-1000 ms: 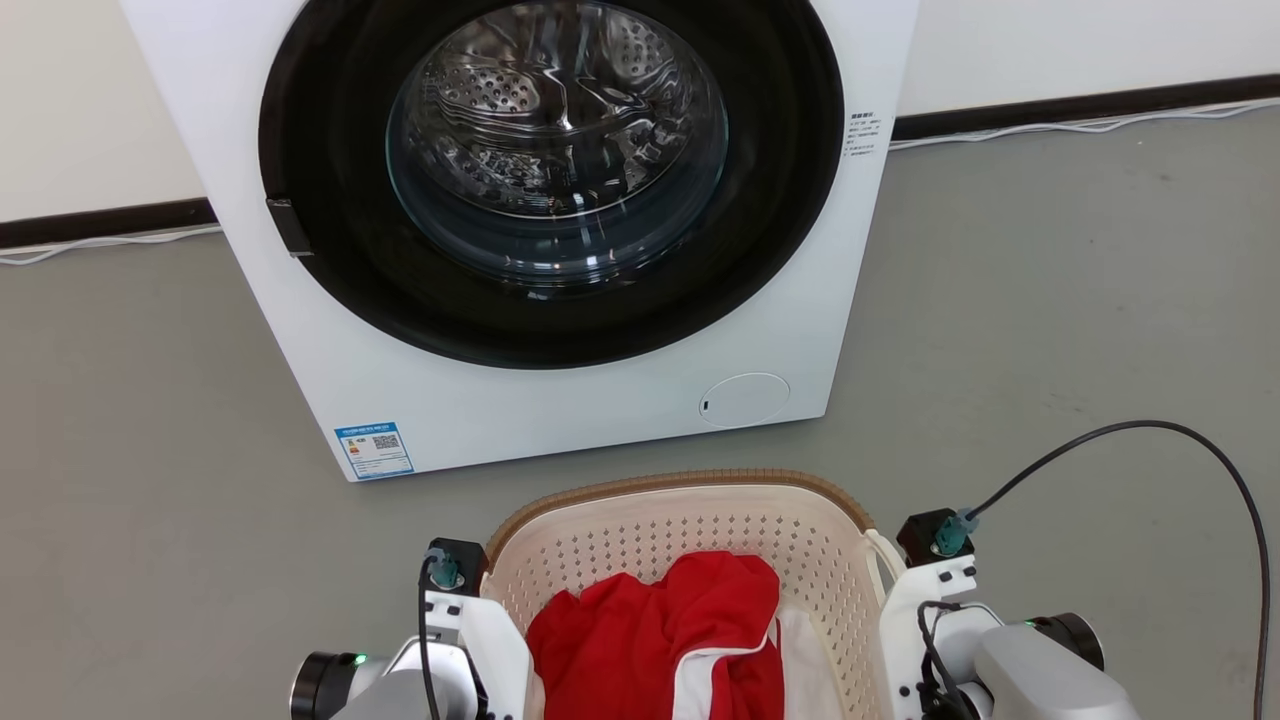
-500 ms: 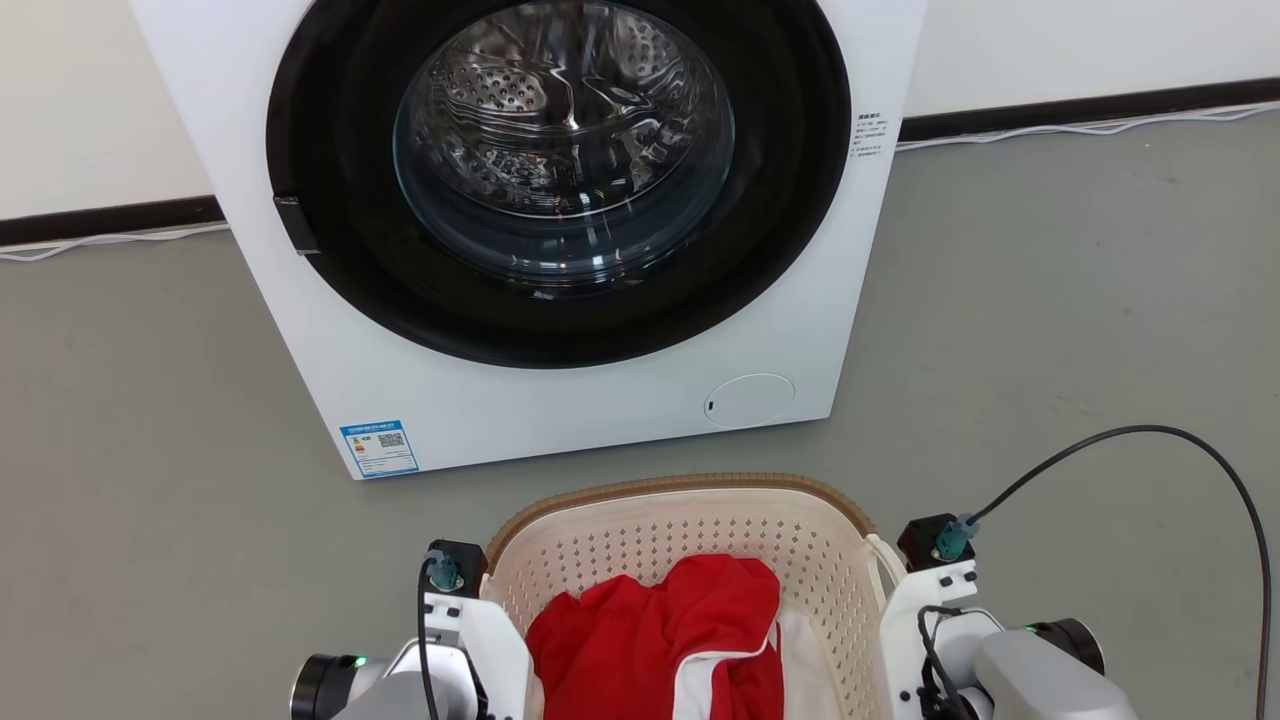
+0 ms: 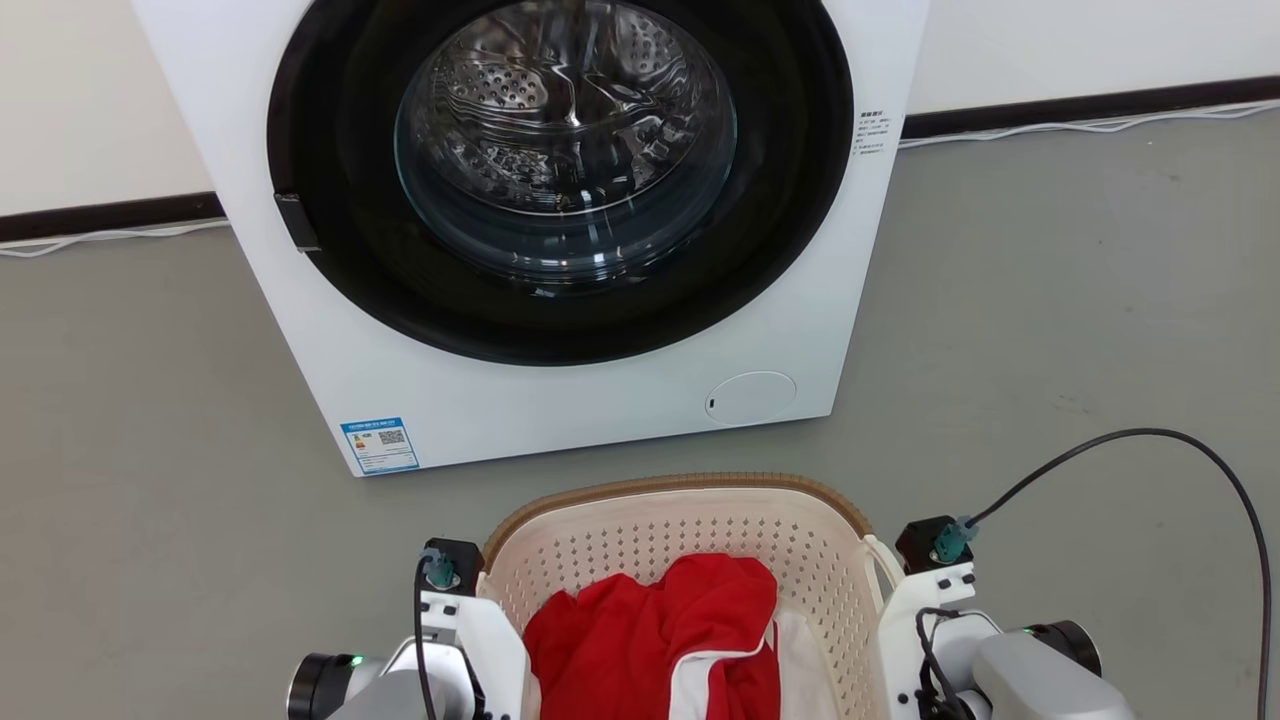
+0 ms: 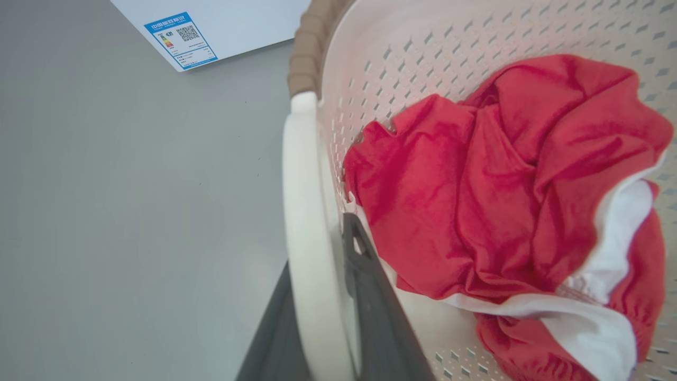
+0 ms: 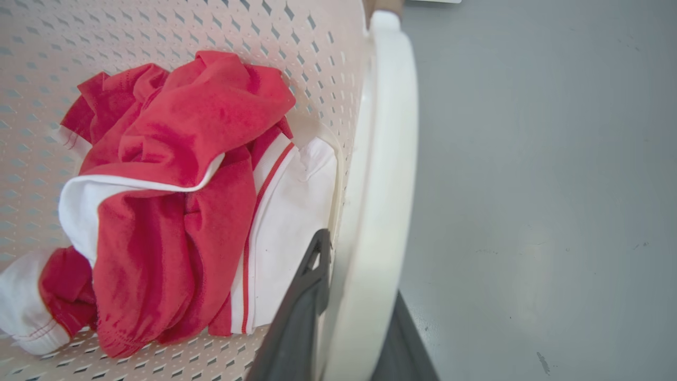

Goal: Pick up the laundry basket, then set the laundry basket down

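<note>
Only the head view has crept a little; the laundry basket [image 3: 680,540], before the washer [image 3: 560,400], looks light and stiff, and the left gripper [image 4: 317,248] and right gripper [image 5: 359,264] have jaws pinching its smooth white side handles [image 4: 301,185], the sensible hold.

The washer [image 3: 560,410] bears a blue QR-code label [image 3: 379,445] and a small text sticker [image 3: 870,131], both too fine to read.

Laundry area: white front-load washer [image 3: 560,230] on bare grey floor [image 3: 1050,300], plain wall, dark baseboard [image 3: 1090,105], cable along it.
</note>
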You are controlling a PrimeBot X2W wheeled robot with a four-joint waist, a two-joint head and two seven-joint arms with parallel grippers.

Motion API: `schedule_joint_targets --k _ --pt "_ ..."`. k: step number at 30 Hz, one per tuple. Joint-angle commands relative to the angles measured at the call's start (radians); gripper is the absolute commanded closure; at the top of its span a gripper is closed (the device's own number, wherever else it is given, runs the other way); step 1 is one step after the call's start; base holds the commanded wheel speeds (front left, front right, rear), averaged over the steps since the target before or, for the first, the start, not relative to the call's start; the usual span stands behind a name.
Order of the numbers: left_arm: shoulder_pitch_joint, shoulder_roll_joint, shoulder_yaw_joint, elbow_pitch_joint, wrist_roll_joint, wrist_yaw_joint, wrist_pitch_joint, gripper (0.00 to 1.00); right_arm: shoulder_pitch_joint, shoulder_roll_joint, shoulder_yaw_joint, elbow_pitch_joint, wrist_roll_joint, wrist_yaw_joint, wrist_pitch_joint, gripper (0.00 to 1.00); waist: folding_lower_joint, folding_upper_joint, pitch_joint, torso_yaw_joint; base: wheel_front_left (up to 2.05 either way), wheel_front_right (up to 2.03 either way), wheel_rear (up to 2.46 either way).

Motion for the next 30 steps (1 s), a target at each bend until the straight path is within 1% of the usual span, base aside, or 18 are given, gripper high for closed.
schedule_joint_targets --k 1,30 --pt "-0.059 -0.012 0.002 -0.023 0.001 -0.012 -0.02 1.0 -0.035 0.03 0.02 -0.03 0.003 0.017 -0.021 1.0 0.0 0.0 0.001 0.0 0.0 0.0 0.0" --pt "-0.079 -0.012 -0.037 -0.004 -0.038 -0.011 -0.034 1.0 -0.055 0.026 0.082 -0.016 0.066 0.017 -0.06 1.0 0.0 0.0 0.028 0.002 0.0 0.0 0.0"
